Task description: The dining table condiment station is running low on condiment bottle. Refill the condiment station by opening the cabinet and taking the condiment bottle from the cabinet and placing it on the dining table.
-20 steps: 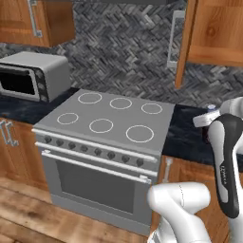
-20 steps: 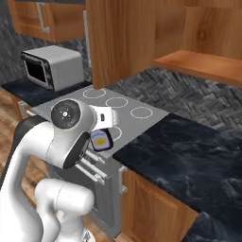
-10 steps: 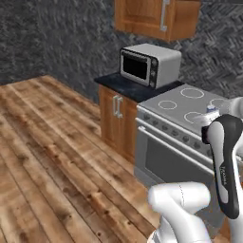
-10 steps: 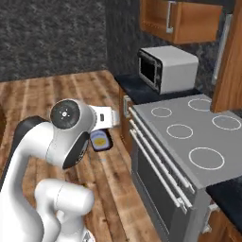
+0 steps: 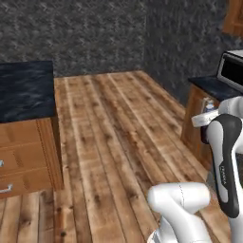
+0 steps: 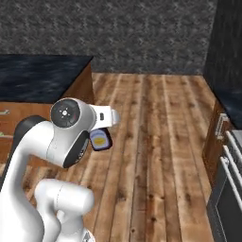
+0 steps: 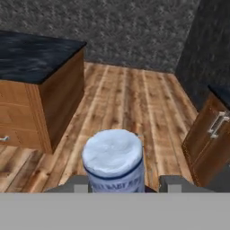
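My gripper (image 7: 117,184) is shut on the condiment bottle (image 7: 114,159), a dark blue bottle with a white cap, upright between the two fingers. In the right base view the condiment bottle (image 6: 100,140) shows its yellow label and hangs under the hand in my gripper (image 6: 101,138), over the wooden floor. The dining table (image 5: 26,90) with its black marble top and wooden sides stands to the left, apart from the bottle; it is also seen as the dining table (image 6: 42,78) and the dining table (image 7: 31,54). I cannot tell whether the wood corner (image 5: 235,16) at the top right belongs to the cabinet.
A wooden plank floor (image 5: 118,133) stretches ahead to a dark stone wall (image 6: 142,33). On the right stand a small wooden base cabinet (image 7: 209,139) with a silver handle, a microwave (image 5: 232,71) on its counter, and the stove front (image 6: 229,189).
The whole picture has swung left with the base: stove and microwave slid off to the right and the dining table came in at the left. The bottle stays in my gripper.
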Controlling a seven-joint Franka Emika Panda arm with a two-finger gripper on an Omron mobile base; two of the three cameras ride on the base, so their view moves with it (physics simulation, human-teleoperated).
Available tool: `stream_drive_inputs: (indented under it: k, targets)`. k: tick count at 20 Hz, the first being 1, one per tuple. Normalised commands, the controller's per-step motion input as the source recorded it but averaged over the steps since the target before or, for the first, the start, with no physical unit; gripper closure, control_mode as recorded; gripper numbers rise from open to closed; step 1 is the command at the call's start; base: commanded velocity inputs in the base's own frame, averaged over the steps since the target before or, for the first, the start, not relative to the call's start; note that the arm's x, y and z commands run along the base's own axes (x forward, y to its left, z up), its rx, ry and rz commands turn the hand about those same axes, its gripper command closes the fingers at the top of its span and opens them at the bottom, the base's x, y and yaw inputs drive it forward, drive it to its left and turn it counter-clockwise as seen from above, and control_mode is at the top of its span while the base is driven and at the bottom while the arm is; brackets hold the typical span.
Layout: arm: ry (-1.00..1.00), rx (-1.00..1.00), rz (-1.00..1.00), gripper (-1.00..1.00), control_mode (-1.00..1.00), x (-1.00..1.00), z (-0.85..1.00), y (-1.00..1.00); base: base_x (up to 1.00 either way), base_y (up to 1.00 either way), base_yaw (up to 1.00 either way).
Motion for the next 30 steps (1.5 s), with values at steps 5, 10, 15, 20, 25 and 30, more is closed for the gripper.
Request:
stream_drive_inputs:
  k: [5,10,15,20,25,30]
  targets:
    - [0.0,0.0,0.0,1.0,1.0,0.0,0.0,0.0,0.29,0.73,0.64]
    - [0.0,0.0,0.0,1.0,1.0,0.0,0.0,0.0,0.38,0.71,0.61]
    - [0.0,0.0,0.0,1.0,1.0,0.0,0.0,0.0,0.51,0.35,0.47]
    - [0.0,0.0,0.0,1.0,1.0,0.0,0.0,0.0,0.59,0.0,0.27]
    - [0.0,0.0,0.0,1.0,1.0,0.0,0.0,0.0,0.6,0.0,0.2]
    - [0.0,0.0,0.0,1.0,1.0,0.0,0.0,0.0,0.64,-0.19,0.07]
